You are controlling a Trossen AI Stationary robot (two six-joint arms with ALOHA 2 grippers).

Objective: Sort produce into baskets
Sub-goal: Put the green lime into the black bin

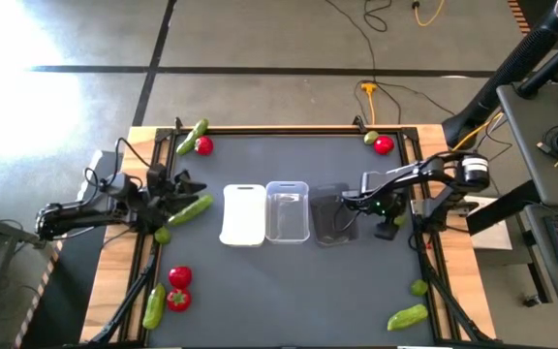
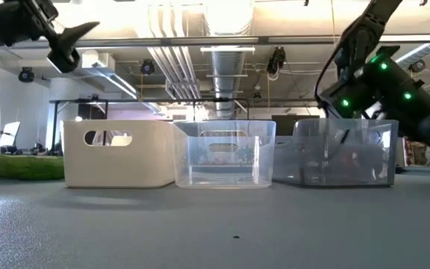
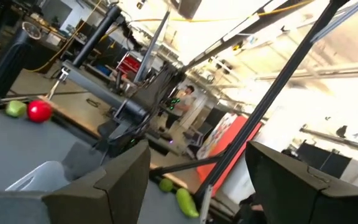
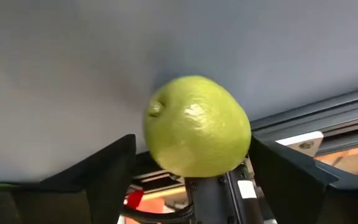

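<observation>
The white (image 1: 243, 214), clear (image 1: 287, 210) and dark grey (image 1: 330, 215) baskets stand in a row at the table's middle. My right gripper (image 4: 193, 140) is open, low beside the grey basket's right side. Its fingers stand on either side of a yellow-green lime (image 4: 196, 126) (image 1: 398, 221). A thin gap shows at one finger (image 4: 114, 165). My left gripper (image 1: 190, 182) is open and empty, raised above a cucumber (image 1: 192, 206) that lies on the table left of the white basket. A lime (image 1: 163, 234) lies nearby.
A cucumber (image 1: 194, 134) and a tomato (image 1: 204, 145) lie at the far left. A lime (image 1: 370, 138) and a tomato (image 1: 384, 145) lie at the far right. Two tomatoes (image 1: 178, 288) and a cucumber (image 1: 153, 308) lie at the near left. A lime (image 1: 418, 287) and a cucumber (image 1: 407, 316) lie at the near right.
</observation>
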